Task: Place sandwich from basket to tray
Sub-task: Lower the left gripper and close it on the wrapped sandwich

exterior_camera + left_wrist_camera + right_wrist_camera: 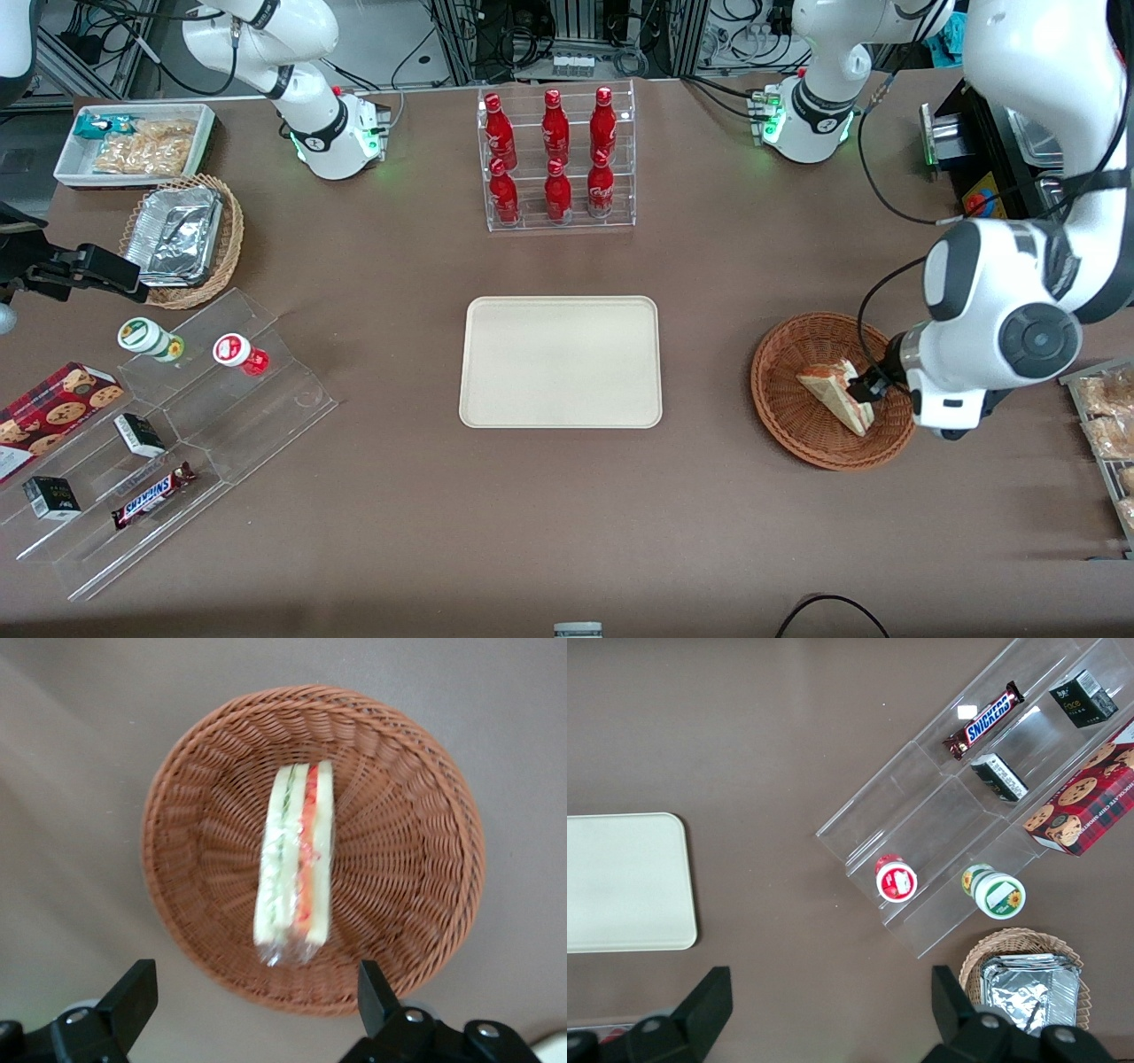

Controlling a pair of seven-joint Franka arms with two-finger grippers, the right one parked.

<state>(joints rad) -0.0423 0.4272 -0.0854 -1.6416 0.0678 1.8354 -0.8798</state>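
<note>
Gripper (252, 1005) hangs open above the round reddish-brown wicker basket (416, 904), where the clear-wrapped triangular white-bread sandwich (295, 859) lies; cream-beige rectangular tray (561, 361) sits at its nine o'clock.

"SNICKERS" on candy bar (984, 720); "face" on black box (1083, 697).

The basket (788, 416) is reddish-brown with a woven pattern. The sandwich (295, 859) in it has white bread with a green stripe and an orange-red stripe, in shiny clear wrap. The hand (257, 1005) over the basket has black fingers (131, 994), spread wide, on a white arm. The tray (561, 361) is plain cream. The table (381, 266) is dull brown. The bottles (553, 151) are bright red with white writing, in a clear rack. One candy bar (152, 496) is brown with blue letters.
</note>
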